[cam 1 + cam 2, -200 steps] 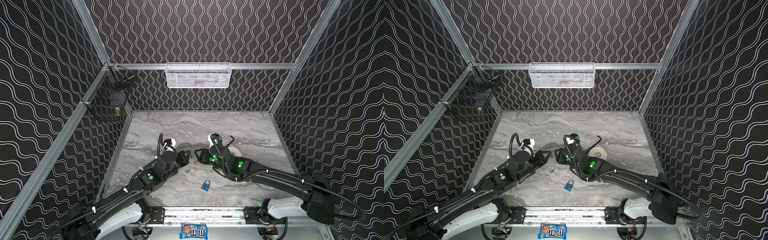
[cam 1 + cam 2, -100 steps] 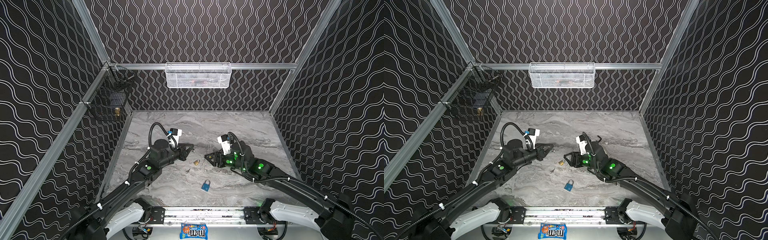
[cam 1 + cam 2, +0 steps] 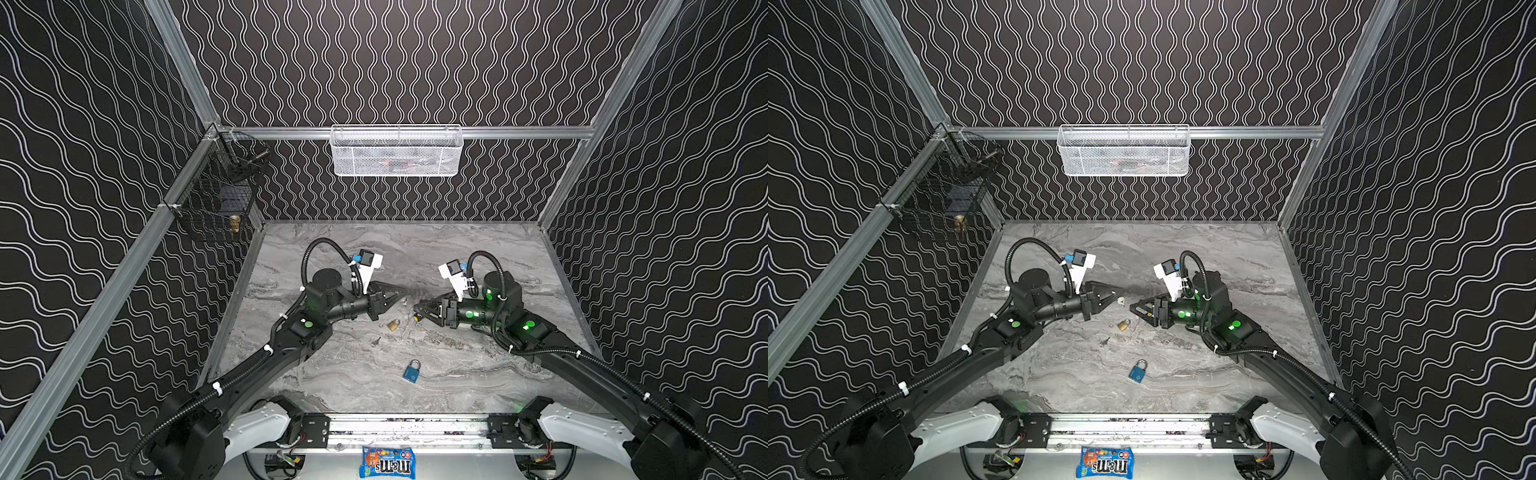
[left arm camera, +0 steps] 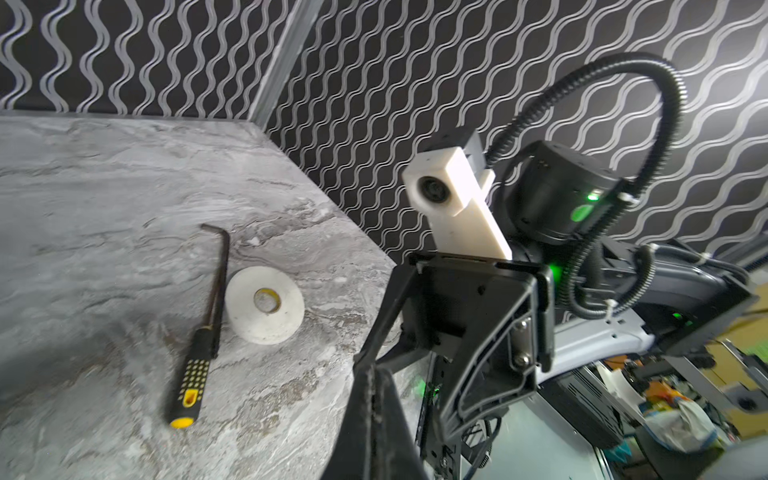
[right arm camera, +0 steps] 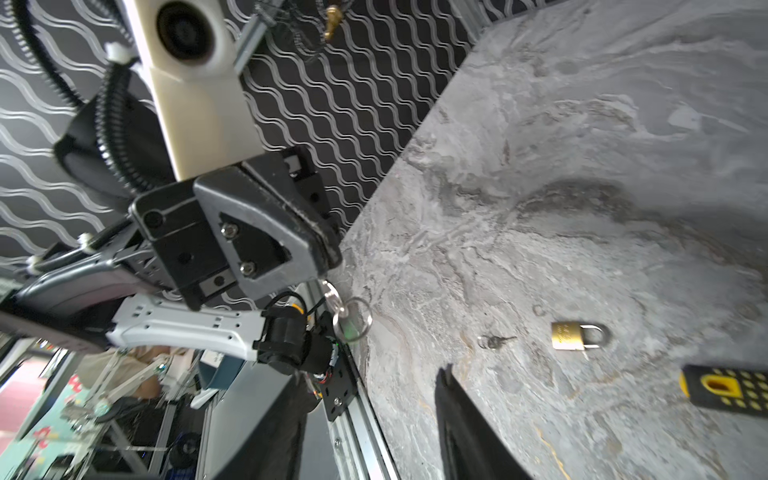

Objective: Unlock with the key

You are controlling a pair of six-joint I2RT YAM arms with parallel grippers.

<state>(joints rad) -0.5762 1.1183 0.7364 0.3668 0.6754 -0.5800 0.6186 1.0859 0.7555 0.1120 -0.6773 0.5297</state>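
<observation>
In both top views my left gripper hovers above the table, shut on a key whose ring dangles below its tips. The jaws stand closed in the left wrist view, where the key is hidden. A brass padlock lies on the marble just in front of both grippers, touched by neither. My right gripper faces the left one, open, with nothing between its fingers. A small loose key lies beside the brass padlock.
A blue padlock lies nearer the front rail. Under the right arm are a yellow-and-black screwdriver, a bent black rod and a white tape roll. A white basket and a black wire basket hang on the walls.
A second ago both grippers were close together high above the table. They have both moved up and a little rightward, and the padlock lies free on the table.
</observation>
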